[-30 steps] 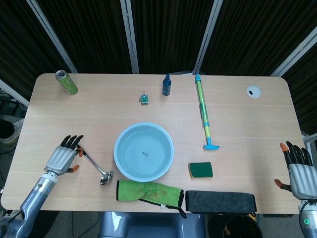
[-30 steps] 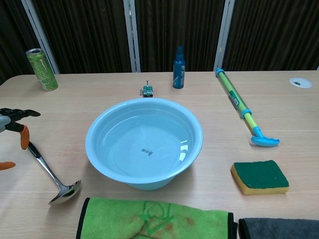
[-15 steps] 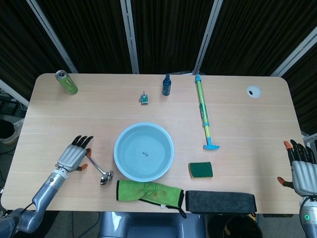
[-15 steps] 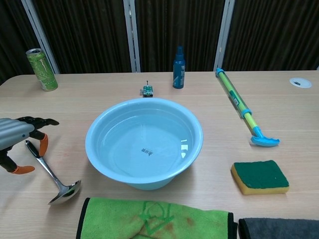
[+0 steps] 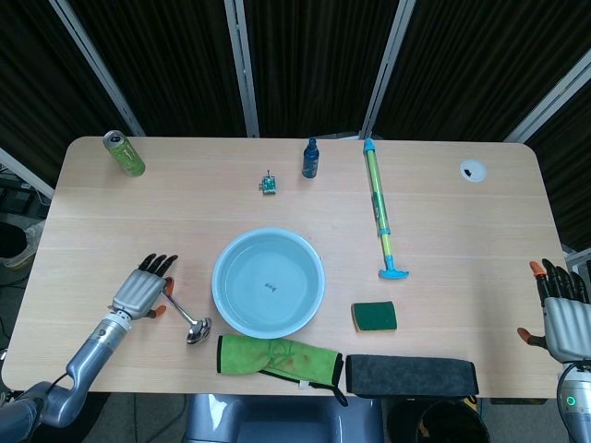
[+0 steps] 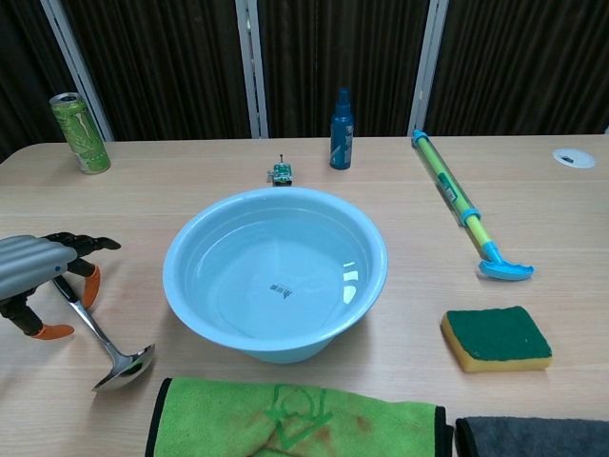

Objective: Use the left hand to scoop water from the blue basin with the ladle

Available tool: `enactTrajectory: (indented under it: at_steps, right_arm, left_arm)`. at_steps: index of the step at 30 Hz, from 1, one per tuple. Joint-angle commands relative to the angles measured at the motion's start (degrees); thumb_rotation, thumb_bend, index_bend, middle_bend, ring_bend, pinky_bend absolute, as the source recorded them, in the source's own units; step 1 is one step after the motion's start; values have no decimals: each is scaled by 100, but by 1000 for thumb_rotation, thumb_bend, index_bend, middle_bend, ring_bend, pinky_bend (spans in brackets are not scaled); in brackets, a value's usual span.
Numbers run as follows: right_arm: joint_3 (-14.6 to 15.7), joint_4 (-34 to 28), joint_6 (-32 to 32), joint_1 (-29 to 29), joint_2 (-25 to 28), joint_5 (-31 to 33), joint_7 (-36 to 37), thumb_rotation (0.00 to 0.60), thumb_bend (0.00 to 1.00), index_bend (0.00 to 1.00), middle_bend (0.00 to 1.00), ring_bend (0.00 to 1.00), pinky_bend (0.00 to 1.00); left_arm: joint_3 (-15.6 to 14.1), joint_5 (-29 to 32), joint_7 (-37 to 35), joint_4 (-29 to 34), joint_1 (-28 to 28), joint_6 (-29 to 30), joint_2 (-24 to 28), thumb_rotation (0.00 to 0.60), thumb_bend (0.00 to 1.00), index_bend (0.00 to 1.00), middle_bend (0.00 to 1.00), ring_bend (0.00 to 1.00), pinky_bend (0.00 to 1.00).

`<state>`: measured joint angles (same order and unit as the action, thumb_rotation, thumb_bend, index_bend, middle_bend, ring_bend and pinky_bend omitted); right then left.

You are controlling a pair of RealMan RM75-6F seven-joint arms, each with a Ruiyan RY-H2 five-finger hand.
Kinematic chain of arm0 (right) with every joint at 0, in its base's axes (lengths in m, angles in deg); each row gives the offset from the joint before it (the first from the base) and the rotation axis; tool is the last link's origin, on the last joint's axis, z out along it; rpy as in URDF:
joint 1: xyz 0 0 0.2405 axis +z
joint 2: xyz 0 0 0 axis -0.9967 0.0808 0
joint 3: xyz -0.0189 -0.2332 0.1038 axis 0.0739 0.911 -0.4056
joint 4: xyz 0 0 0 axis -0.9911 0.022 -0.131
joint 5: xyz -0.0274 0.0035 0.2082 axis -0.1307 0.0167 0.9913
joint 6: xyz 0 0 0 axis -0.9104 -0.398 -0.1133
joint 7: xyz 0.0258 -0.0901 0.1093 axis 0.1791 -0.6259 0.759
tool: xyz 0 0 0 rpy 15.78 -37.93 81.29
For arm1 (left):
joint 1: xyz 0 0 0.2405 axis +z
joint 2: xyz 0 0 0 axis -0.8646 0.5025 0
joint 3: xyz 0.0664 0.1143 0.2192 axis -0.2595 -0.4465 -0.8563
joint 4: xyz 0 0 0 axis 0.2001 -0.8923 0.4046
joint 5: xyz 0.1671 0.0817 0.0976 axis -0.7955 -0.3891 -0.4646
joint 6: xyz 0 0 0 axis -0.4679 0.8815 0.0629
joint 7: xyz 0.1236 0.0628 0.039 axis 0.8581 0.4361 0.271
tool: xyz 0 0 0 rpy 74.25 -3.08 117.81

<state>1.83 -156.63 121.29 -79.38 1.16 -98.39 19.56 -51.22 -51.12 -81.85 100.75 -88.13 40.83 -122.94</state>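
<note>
Left hand (image 6: 43,271), fingers spread, hovers over the ladle (image 6: 100,338) handle on the table (image 6: 571,257); grasp, lift and scoop from the blue basin (image 6: 276,276) beside it remain.

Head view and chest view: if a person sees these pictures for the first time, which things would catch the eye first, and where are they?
The blue basin of water takes the eye first, at the middle of the table near the front edge. Next comes the left hand, with its fingers spread over the handle of the ladle, which lies on the table to the basin's left. The bright green cloth lies along the front edge, just before the basin.
</note>
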Motion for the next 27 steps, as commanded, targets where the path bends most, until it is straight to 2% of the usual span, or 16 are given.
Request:
enactTrajectory:
  at_steps: [1, 10, 17, 27]
  right_arm:
    - [2, -9, 10, -4, 2, 7, -10, 600, 0, 0, 0, 0, 0]
    - [-33, 27, -50, 30, -2, 116, -11, 600, 0, 0, 0, 0, 0]
    - [-43, 43, -61, 46, -10, 153, -22, 600, 0, 0, 0, 0, 0]
    - [-44, 46, -62, 59, -27, 184, -60, 600, 0, 0, 0, 0, 0]
  left_arm:
    - [-8, 18, -24, -67, -31, -44, -45, 600, 261, 475, 0, 0, 0]
    - [-43, 8, -132, -238, -119, -123, -165, 600, 264, 480, 0, 0, 0]
    - [-66, 55, -143, -323, -167, -227, -216, 600, 330, 495, 0, 0, 0]
    - [-93, 90, -94, -239, -166, -209, -142, 600, 373, 533, 0, 0, 0]
